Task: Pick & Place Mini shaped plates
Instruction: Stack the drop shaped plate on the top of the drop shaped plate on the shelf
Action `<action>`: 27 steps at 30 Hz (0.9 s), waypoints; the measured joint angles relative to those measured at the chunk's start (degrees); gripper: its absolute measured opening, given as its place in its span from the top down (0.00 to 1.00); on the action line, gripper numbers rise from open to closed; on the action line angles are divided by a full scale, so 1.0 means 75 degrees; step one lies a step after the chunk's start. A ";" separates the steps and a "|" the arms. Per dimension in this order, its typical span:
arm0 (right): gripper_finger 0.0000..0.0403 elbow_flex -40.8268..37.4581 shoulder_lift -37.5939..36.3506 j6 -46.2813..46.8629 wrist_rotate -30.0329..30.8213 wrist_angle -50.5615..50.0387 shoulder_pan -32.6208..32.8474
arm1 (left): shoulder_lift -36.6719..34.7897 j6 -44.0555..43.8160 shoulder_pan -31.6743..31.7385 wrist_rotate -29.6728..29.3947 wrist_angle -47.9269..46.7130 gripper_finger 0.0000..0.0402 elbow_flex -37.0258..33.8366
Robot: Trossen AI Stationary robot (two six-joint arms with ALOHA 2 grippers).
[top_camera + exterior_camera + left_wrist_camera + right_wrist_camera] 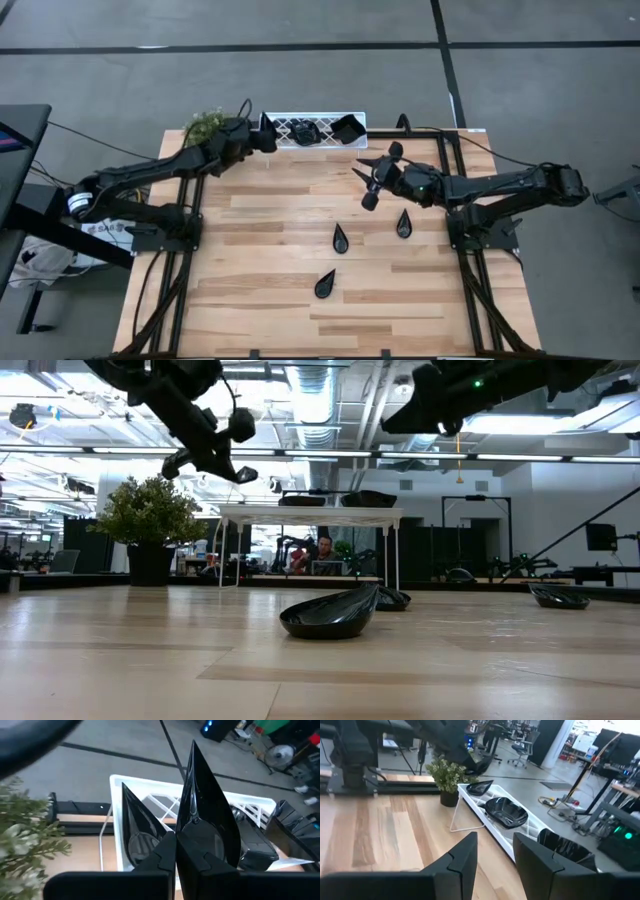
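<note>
Glossy black, thin-walled and small: three teardrop plates lying loose on the wooden table, one toward the near edge, one mid-table, one beside the right arm's base. More of the same dark dishes already resting in the white lattice tray at the far edge, next to a small potted plant.

Left gripper raised over the tray's end, clamped on a teardrop plate, pinched at the rounded end with the point sticking outward. Right gripper hovering above the table near the tray, partly open, carrying nothing.

Probably light, rigid and slick, judging by the sheen; likely to slide or twist under a loose pinch, and possibly chip if dropped. Shallow bowl, raised rim: best taken across the rim at the broad end, one finger inside and one outside, not at the narrow tip.
</note>
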 joint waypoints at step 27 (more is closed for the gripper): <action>0.70 0.0000 0.0000 -0.0625 0.0006 -0.0107 0.0001 | 0.0412 0.0837 0.0708 0.0351 -0.0005 0.99 0.0006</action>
